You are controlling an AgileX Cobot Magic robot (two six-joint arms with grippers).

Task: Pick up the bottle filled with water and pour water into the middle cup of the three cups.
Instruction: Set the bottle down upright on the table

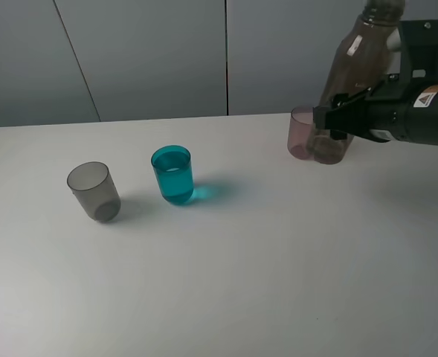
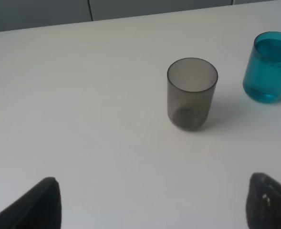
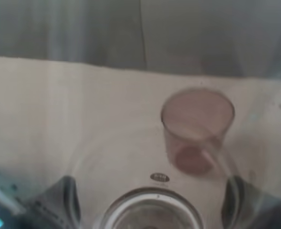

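While the right gripper (image 1: 336, 115) grasps the bottle (image 1: 356, 52) just beside the pink cup (image 1: 301, 132), the water-filled blue cup (image 1: 172, 174) stands well off; the left gripper (image 2: 150, 205) is spread wide above the worktop (image 1: 241, 268).

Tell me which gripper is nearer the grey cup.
Left. The left gripper is open with the grey cup just ahead of its fingers. The right gripper is far across the table, clamped on the bottle beside the pink cup.

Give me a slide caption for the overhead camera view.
Right gripper holds the bottle beside the pink cup; teal middle cup already holds water.
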